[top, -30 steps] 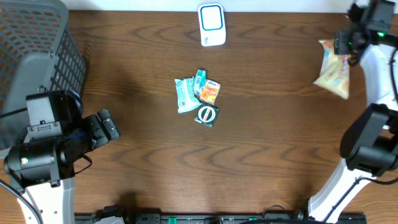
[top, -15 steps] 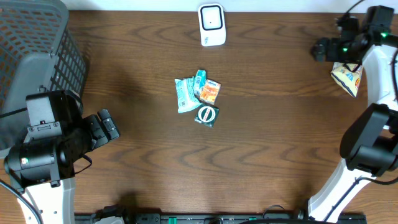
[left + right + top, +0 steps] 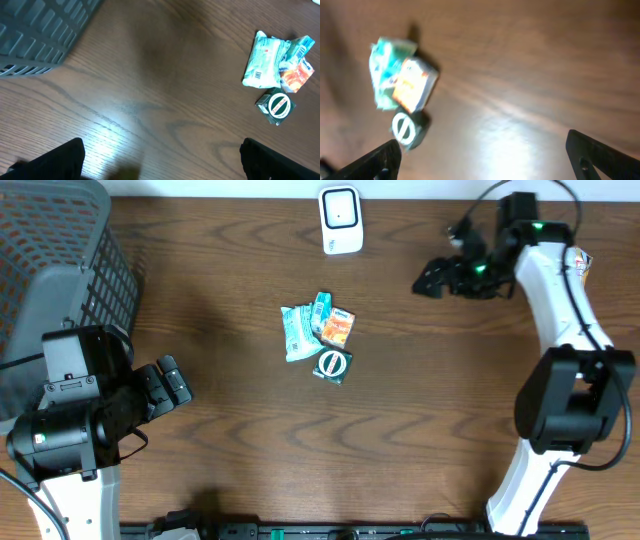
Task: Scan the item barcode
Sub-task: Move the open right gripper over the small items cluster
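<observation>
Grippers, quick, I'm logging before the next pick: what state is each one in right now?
Left gripper: open, holding nothing.
Right gripper: open, holding nothing.

No wording can be read anywhere. The dark packet (image 3: 273,106) carries a round white emblem (image 3: 279,104) crossed by a slanted band (its lettering too small to make out). The teal packet (image 3: 265,65) shows a small barcode (image 3: 258,75).
</observation>
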You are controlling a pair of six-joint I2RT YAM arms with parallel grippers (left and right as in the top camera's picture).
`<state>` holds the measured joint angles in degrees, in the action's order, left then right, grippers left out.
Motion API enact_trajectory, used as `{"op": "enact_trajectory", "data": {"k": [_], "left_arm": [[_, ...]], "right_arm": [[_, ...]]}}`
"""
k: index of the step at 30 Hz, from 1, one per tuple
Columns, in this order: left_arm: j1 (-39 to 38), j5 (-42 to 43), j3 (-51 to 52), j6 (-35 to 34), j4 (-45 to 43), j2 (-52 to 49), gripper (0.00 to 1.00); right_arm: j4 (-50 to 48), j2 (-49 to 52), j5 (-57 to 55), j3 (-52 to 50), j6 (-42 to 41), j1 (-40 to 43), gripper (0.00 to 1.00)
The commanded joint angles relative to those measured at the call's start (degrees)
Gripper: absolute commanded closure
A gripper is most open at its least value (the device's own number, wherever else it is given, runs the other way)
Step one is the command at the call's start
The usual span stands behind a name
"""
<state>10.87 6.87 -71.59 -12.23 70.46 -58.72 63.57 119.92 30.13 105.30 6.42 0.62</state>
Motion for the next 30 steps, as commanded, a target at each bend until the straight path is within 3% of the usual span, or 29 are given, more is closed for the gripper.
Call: {"op": "enact_trajectory", "data": {"k": [1,10,20,30], "left_arm": [[0.31,-0.94,0.15,-0.55,0.02,0.0,0.02],[0.31,-0.94,0.15,-0.55,0.02,0.0,0.03],[0.31,-0.94,0.15,-0.52,0.02,0.0,0.02],[0.31,-0.94,0.15,-0.55,0.02,0.0,0.02]], "right_arm": [[2.54,-0.76,1.51,0.37,-0.59,-3.8,0.01],[8.5,-0.76,1.55,0.37,-1.36,-12.83,0.01],[6.29,-0.74,1.51,0.37,-1.95,-20.63,0.01],[3.91,-0.74,-1.05,0.33,-12.0,-25.24,0.01]]}}
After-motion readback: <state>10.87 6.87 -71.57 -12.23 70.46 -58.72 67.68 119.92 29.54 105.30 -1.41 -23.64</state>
